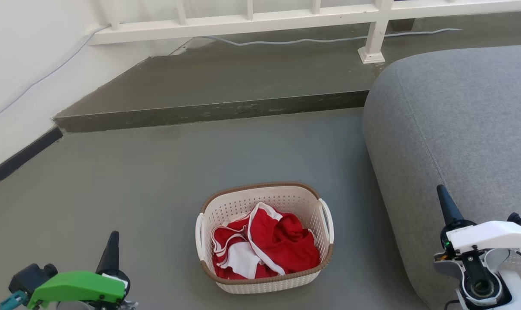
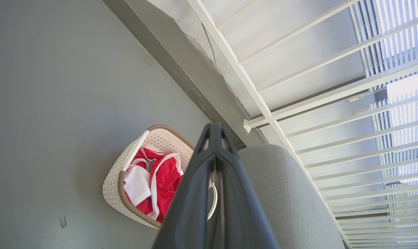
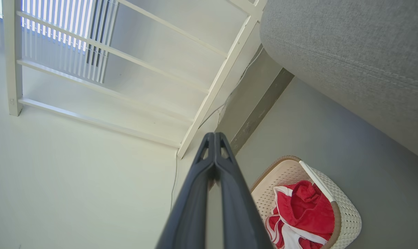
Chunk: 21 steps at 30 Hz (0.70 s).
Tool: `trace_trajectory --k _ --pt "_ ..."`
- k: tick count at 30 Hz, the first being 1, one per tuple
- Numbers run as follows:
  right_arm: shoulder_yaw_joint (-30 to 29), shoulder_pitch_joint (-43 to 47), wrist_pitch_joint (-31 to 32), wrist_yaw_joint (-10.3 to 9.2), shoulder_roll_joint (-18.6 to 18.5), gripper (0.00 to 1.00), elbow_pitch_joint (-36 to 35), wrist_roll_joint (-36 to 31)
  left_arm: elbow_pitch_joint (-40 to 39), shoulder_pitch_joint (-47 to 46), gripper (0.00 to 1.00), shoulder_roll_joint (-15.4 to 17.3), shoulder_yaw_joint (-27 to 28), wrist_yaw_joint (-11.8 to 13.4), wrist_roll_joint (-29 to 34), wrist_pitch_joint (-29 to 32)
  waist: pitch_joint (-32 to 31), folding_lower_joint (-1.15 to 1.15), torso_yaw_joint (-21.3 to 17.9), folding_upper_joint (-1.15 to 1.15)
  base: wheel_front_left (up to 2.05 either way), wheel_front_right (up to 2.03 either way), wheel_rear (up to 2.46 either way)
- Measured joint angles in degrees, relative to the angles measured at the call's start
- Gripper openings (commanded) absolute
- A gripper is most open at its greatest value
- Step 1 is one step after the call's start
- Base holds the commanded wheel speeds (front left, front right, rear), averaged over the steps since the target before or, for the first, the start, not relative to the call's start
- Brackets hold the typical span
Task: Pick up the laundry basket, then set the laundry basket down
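The laundry basket [image 1: 265, 202] stands on the grey floor in the lower middle of the head view, cream-white and perforated, with a brown rim and white side handles. Red and white clothes [image 1: 265, 245] lie inside it. My left gripper [image 1: 113, 241] is at the lower left, well apart from the basket, its fingers pressed together and holding nothing. My right gripper [image 1: 443, 200] is at the lower right, over the sofa's edge, also shut and empty. The left wrist view shows the basket [image 2: 114, 183] beside the shut gripper [image 2: 214, 128]. In the right wrist view the basket [image 3: 349, 214] lies right of the gripper [image 3: 214, 136].
A grey sofa [image 1: 458, 129] fills the right side, close to the basket. A raised concrete step [image 1: 213, 110] crosses behind, with a white railing [image 1: 243, 21] and a cable [image 1: 312, 41] on it. A white wall [image 1: 15, 77] runs along the left.
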Motion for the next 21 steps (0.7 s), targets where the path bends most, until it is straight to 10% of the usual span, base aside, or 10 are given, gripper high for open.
trace_trajectory --k 21 --pt "-5.35 -0.80 4.02 2.61 1.85 0.00 0.30 13.89 1.62 -1.95 0.00 -0.15 3.47 -3.01 -14.58 3.86 0.06 0.00 1.09 0.00 0.00 0.00 0.00"
